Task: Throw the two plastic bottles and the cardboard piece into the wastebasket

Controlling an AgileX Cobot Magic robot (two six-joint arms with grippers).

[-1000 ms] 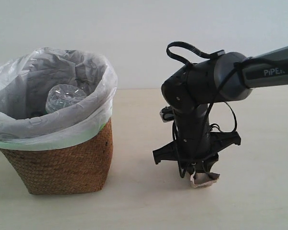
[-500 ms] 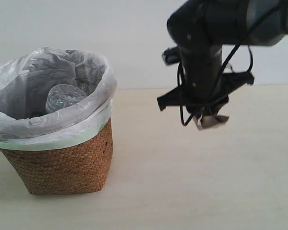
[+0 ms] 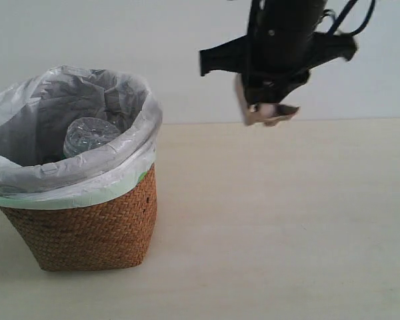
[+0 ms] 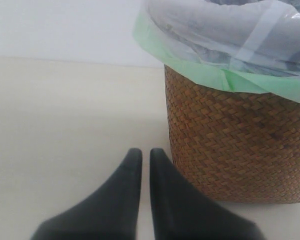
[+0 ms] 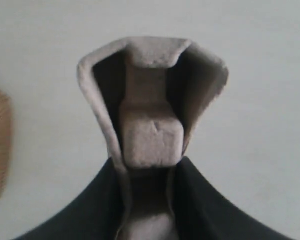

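The wicker wastebasket [image 3: 87,227] with its white bag liner stands at the left of the table. The clear bottom of one plastic bottle [image 3: 88,137] shows inside it; the second bottle is hidden. My right gripper [image 3: 267,110] hangs high over the table, right of the basket, shut on the beige cardboard piece [image 3: 263,113]. In the right wrist view the cardboard piece [image 5: 151,115] sticks out between the black fingers [image 5: 205,200]. My left gripper [image 4: 141,152] is shut with nothing in it, low by the basket's woven wall [image 4: 235,145]. The left arm is out of the exterior view.
The pale wooden table [image 3: 287,220] runs from the basket to the right edge, under a plain white wall. The basket's bag and pale green rim [image 4: 215,75] overhang its wicker wall.
My right arm has risen from the tabletop with the cardboard piece and drifted a little left toward the basket. The basket and bottle have not moved.
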